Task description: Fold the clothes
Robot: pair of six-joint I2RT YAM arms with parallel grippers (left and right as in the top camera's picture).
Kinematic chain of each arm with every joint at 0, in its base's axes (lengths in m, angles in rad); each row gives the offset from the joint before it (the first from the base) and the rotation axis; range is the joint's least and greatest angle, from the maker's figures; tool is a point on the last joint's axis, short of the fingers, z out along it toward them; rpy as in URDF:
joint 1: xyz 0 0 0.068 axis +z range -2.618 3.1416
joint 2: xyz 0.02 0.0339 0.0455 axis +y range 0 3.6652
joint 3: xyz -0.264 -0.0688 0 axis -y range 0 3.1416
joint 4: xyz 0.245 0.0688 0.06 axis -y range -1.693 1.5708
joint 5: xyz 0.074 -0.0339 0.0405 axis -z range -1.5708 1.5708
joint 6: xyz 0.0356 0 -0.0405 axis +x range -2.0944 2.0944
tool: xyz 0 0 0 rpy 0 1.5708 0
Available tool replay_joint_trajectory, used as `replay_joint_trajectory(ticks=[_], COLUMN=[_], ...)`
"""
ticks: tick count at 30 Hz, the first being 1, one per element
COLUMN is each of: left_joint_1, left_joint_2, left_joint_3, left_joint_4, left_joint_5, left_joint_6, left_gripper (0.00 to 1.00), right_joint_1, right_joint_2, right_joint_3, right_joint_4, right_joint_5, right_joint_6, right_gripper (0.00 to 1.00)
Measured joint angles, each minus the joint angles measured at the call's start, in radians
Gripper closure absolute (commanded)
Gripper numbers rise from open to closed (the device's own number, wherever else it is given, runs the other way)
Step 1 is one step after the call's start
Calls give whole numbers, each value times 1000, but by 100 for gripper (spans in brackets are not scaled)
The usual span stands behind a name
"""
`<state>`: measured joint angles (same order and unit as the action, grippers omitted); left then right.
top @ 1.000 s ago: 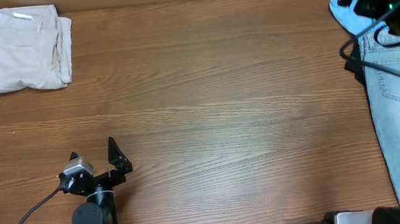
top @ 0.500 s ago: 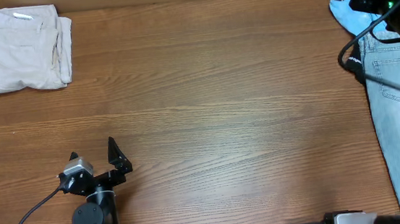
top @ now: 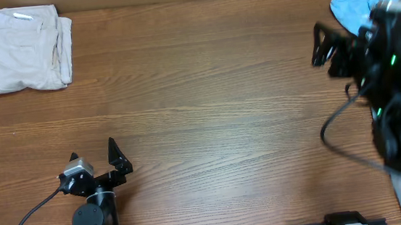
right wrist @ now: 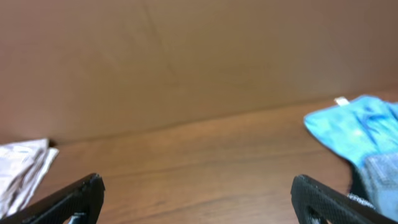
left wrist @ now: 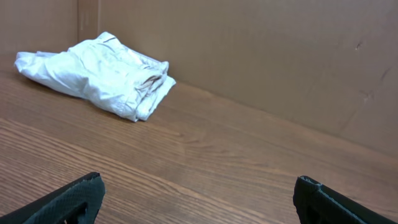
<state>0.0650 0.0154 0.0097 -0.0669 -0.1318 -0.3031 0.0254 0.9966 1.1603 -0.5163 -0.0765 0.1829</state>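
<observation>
we see beige shorts (top: pixel 19 50) folded, soft rumpled rectangle on wood-grain table (top: pixel 207 104). crumpled blue cloth (top: pixel 357 8) far right. left gripper (top: pixel 93 155) wide, empty; right gripper (top: pixel 328 49) wide too.

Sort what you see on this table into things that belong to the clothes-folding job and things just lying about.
Belongs to the job:
- beige shorts, lying folded at the far left corner
- left gripper, open
- right gripper, open
- blue cloth, far right edge

Lying about:
- cardboard wall behind the table

Both the left gripper (top: pixel 93 152) and right gripper (top: pixel 328 49) hold fingers (left wrist: pixel 68 202) spread wide.
</observation>
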Motion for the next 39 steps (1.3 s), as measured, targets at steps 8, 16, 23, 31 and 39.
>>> replay_joint_trajectory(ticks=[8,16,23,31,39], left_joint_1=[0,0,0,0,0], left_joint_2=[0,0,0,0,0], left_joint_3=[0,0,0,0,0], left_joint_4=[0,0,0,0,0], left_joint_5=[0,0,0,0,0], left_joint_6=[0,0,0,0,0], left_gripper=[0,0,0,0,0], right_joint_1=[47,48,61,61,61], right_joint_2=[-341,-577,-757,-863,-966], right_joint_3=[-435,-802,-1017,-1106,-1142], right_joint_4=[299,436,479,476,445], right_joint_5=[-14,-49,-92,-103,-103], right_joint_6=[0,2,2,2,-1], right_gripper=[0,0,0,0,0])
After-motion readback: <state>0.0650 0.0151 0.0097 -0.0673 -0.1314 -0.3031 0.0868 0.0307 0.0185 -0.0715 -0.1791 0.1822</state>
